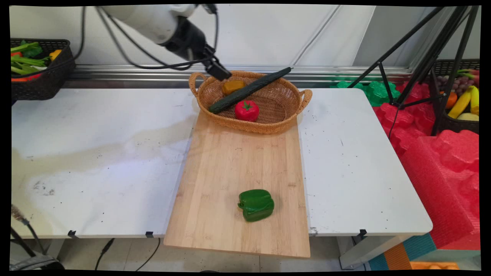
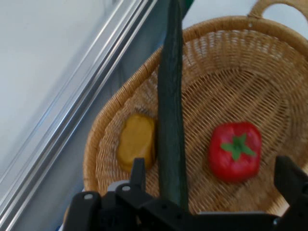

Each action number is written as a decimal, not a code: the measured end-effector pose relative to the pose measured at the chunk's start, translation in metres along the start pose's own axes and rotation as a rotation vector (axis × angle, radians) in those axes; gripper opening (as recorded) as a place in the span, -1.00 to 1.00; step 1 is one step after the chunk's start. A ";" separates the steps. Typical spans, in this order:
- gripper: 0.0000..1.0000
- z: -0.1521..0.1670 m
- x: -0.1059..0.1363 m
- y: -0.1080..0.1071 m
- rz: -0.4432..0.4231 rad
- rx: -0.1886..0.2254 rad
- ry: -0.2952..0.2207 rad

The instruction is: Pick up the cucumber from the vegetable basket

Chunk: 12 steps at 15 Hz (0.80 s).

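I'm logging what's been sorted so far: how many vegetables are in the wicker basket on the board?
3. A cucumber lies slantwise across the wicker basket, one end on the rim; a tomato sits on the near side of it, and a yellowish-brown piece on the far side. Anything under the cucumber would be hidden.

You were working in a robot lab or test cell, not a real kitchen: a stained white table [image 1: 96, 153] stood against a bare panelled wall [image 1: 268, 34], a black tripod [image 1: 425, 57] stood at the right, red foam padding [image 1: 441, 161] lay stacked beside it, and black crates of toy produce [image 1: 38, 69] flanked the bench.
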 end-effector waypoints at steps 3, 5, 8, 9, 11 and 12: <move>1.00 0.037 0.017 -0.001 -0.006 0.015 -0.019; 1.00 0.063 0.026 -0.003 -0.013 0.021 -0.035; 1.00 0.107 0.037 -0.005 -0.021 0.025 -0.065; 1.00 0.123 0.040 -0.005 -0.022 0.023 -0.077; 1.00 0.146 0.044 -0.006 -0.023 0.020 -0.091; 1.00 0.158 0.045 -0.006 -0.025 0.019 -0.101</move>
